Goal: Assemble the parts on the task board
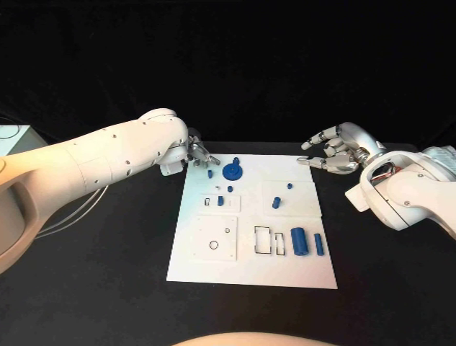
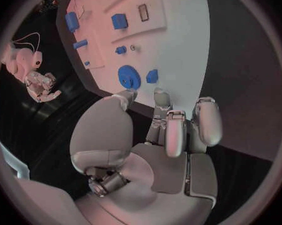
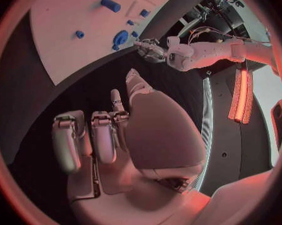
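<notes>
1. Hovering at the far left corner of the task board (image 1: 251, 270), the left hand (image 1: 199, 153) — fingers apart, nothing between them, so released. Fingertips (image 2: 160, 96) just inside the board's edge in the left wrist view, near a small blue piece (image 1: 210, 173) and the blue round disc part (image 1: 233, 171).
2. Waiting off the board's far right corner, over the black table (image 1: 103, 288), the right hand (image 1: 335, 151) — fingers loosely curled but apart, nothing in the grasp; released too, by the look of it.
3. Likely risks: knocking the small piece aside or off the edge when reaching for the disc, since the two lie close together; pinching the disc off-centre and tilting it; dragging the light board itself across the table with a sideways push.
4. Less trouble from the right hand: a clear line to the upright blue pegs (image 1: 276, 202) in the board's middle without passing over other parts.
5. Look of the board: a white rectangular plate, lying flat at the table's centre, with raised square panels and outlined slots. Blue parts scattered over it — disc and small bits at the far end, pegs in the middle, a blue block (image 1: 300, 241) and a slim bar (image 1: 318, 242) lying flat near the right edge, beside the outlined slots.
</notes>
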You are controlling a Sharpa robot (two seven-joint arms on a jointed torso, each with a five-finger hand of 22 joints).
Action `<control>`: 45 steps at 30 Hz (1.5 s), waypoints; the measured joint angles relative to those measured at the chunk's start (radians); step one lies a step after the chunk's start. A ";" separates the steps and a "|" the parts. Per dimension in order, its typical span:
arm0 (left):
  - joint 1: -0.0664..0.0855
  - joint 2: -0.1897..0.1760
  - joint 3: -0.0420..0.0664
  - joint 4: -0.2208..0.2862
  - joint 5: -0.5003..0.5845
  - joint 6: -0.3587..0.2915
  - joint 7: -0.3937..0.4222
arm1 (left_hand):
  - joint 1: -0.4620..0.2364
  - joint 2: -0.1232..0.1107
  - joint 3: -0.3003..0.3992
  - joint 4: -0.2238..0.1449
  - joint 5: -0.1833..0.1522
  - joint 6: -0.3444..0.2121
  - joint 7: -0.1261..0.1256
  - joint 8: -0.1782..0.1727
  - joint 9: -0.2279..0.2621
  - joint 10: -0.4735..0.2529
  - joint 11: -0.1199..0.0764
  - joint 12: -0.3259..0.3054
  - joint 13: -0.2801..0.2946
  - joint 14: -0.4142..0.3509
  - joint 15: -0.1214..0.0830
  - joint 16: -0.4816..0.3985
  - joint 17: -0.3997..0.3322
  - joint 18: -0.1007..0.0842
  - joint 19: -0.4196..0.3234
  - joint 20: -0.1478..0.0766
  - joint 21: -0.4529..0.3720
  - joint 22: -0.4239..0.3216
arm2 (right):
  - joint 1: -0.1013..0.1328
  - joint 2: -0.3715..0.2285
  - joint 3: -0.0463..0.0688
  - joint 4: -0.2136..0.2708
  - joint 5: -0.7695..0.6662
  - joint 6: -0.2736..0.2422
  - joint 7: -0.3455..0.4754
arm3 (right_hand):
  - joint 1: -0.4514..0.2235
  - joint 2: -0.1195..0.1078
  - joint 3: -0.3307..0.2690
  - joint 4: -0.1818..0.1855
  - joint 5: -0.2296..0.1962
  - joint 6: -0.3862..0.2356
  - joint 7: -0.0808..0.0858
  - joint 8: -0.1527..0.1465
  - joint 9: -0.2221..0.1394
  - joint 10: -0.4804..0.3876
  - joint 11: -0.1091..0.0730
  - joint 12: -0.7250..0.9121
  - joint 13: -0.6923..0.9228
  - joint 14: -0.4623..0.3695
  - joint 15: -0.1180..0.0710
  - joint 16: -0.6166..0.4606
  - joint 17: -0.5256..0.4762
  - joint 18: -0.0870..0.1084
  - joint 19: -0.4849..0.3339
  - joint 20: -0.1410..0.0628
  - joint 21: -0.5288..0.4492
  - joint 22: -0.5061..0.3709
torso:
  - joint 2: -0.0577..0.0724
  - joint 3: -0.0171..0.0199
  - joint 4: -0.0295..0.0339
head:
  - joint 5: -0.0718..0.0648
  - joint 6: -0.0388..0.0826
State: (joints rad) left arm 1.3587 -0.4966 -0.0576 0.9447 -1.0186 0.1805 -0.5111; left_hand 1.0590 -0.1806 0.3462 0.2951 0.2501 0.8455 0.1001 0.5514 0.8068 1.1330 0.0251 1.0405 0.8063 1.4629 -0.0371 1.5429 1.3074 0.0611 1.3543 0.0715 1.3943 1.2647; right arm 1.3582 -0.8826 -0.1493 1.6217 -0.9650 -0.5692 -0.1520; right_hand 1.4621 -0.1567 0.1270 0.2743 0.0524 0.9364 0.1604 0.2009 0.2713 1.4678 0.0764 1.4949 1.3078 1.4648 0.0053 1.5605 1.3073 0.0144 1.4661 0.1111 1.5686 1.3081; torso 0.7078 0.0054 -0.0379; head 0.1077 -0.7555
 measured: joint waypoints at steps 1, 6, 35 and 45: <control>0.000 0.000 -0.001 -0.001 0.002 0.002 0.000 | 0.000 0.000 0.000 0.000 0.000 0.000 0.000 0.000 0.000 0.000 0.000 0.000 0.000 0.000 0.000 0.000 0.000 0.000 0.000 0.000 0.000 0.000 | 0.000 0.000 0.000 0.000 0.000 0.000 0.000 | 0.000 0.000 0.000 0.000 0.000 0.000 0.000 0.000 0.000 0.000 0.000 0.000 0.000 0.000 0.000 0.000 0.000 0.000 0.000 0.000 0.000 0.000 | 0.000 0.0000 0.0000 | 0.000 0.000; -0.001 0.001 -0.004 -0.003 0.013 0.016 0.002 | 0.000 0.000 -0.003 -0.003 0.000 0.000 0.000 0.000 -0.001 0.000 0.000 0.000 0.004 0.004 0.004 0.000 0.000 0.000 0.004 0.004 0.000 0.003 | 0.000 0.002 0.000 0.000 0.000 0.000 0.000 | 0.000 0.000 0.000 0.000 0.000 0.000 0.000 0.000 0.000 0.000 0.000 0.000 0.000 0.000 0.000 0.000 0.000 0.000 0.000 0.000 0.000 0.000 | 0.001 -0.0004 -0.0003 | 0.000 -0.001; -0.007 0.000 -0.010 -0.014 0.037 0.052 0.003 | 0.041 0.038 0.007 -0.004 0.000 0.015 -0.007 0.000 -0.015 0.000 0.000 0.009 0.006 0.004 0.004 0.000 0.000 0.000 0.004 0.004 0.000 0.010 | 0.000 0.004 0.000 -0.002 0.000 0.000 0.001 | 0.000 0.000 0.000 0.000 0.000 0.000 0.000 0.000 0.000 0.000 0.000 0.000 0.000 0.000 0.000 0.000 0.000 0.000 0.000 0.000 0.000 0.000 | 0.001 -0.0006 0.0006 | 0.002 -0.005; -0.007 0.000 -0.010 -0.013 0.048 0.053 0.003 | 0.101 0.042 0.023 -0.005 0.000 0.025 -0.011 0.000 -0.020 0.000 0.000 0.013 0.003 0.004 0.004 0.000 0.000 0.000 0.004 0.003 0.000 0.014 | 0.000 0.006 0.000 -0.003 0.000 0.000 0.001 | -0.004 0.004 0.000 0.000 0.000 0.000 0.000 0.000 0.000 0.000 0.000 0.000 0.000 0.000 0.000 0.000 0.000 0.000 0.000 0.000 0.000 -0.001 | 0.001 -0.0004 -0.0010 | 0.004 -0.008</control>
State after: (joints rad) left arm 1.3514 -0.4969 -0.0679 0.9320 -0.9702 0.2336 -0.5079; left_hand 1.1604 -0.1384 0.3691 0.2900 0.2501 0.8708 0.0893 0.5514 0.7870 1.1331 0.0250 1.0532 0.8094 1.4666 -0.0335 1.5430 1.3073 0.0611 1.3578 0.0750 1.3944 1.2785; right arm 1.3582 -0.8766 -0.1493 1.6184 -0.9650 -0.5692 -0.1506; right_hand 1.4578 -0.1524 0.1271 0.2743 0.0524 0.9364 0.1604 0.2008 0.2713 1.4678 0.0764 1.4949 1.3075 1.4648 0.0053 1.5605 1.3073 0.0144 1.4661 0.1111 1.5686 1.3075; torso 0.7092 0.0050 -0.0388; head 0.1113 -0.7631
